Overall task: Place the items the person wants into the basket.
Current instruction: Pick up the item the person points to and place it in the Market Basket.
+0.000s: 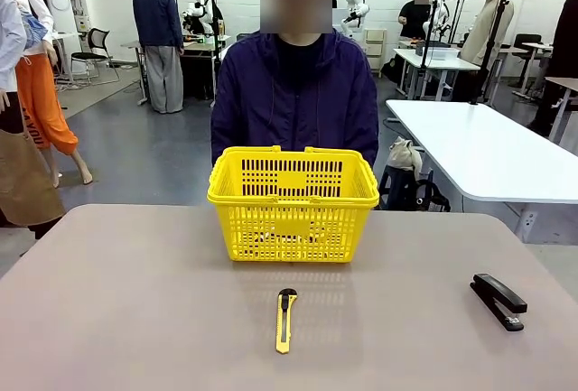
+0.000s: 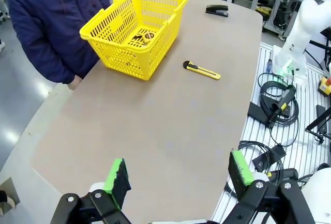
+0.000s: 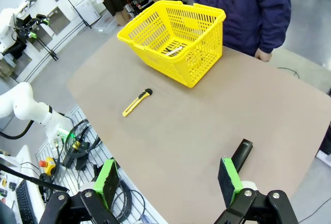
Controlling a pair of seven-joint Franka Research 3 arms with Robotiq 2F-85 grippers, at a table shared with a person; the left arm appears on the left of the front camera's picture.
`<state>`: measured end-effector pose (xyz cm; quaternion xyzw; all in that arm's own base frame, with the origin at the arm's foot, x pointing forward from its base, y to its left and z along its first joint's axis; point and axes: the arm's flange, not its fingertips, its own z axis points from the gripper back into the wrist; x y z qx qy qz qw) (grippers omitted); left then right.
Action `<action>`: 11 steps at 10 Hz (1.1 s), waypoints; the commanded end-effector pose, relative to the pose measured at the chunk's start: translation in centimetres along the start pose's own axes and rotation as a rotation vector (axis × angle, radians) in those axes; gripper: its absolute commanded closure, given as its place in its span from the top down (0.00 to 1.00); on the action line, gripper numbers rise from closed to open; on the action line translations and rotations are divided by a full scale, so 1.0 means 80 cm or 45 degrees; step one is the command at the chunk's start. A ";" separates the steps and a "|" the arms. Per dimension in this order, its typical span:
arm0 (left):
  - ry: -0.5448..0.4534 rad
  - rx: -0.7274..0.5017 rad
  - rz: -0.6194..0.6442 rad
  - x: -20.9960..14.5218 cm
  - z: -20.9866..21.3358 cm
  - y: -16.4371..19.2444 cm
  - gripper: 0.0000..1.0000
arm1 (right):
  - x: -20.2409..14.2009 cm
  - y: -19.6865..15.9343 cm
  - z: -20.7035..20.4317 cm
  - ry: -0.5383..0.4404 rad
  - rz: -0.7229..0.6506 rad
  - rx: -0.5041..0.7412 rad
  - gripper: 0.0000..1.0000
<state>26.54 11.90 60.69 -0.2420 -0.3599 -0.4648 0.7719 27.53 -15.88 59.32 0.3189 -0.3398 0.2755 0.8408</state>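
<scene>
I see the yellow slotted plastic basket [image 1: 293,201] on the grey tabletop [image 1: 135,310] before the person in the dark jacket [image 1: 294,93]; a round yellow-and-black tape measure [image 2: 148,36] lies inside. Both my left gripper [image 2: 178,175] and right gripper [image 3: 168,180] hang above the tabletop, jaws wide apart, empty.

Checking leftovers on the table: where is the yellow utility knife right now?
In the front view the yellow utility knife lies flat on the table near the middle, in front of the basket, with the black stapler off to its right.
</scene>
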 end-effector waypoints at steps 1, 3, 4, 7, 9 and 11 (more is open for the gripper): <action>-0.017 0.001 -0.027 0.000 0.000 0.001 1.00 | 0.001 0.000 0.000 -0.015 0.003 0.014 1.00; -0.017 0.001 -0.027 0.000 0.000 0.001 1.00 | 0.001 0.000 0.000 -0.015 0.003 0.014 1.00; -0.017 0.001 -0.027 0.000 0.000 0.001 1.00 | 0.001 0.000 0.000 -0.015 0.003 0.014 1.00; -0.017 0.001 -0.027 0.000 0.000 0.001 1.00 | 0.001 0.000 0.000 -0.015 0.003 0.014 1.00; -0.017 0.001 -0.027 0.000 0.000 0.001 1.00 | 0.001 0.000 0.000 -0.015 0.003 0.014 1.00; -0.017 0.001 -0.027 0.000 0.000 0.001 1.00 | 0.001 0.000 0.000 -0.015 0.003 0.014 1.00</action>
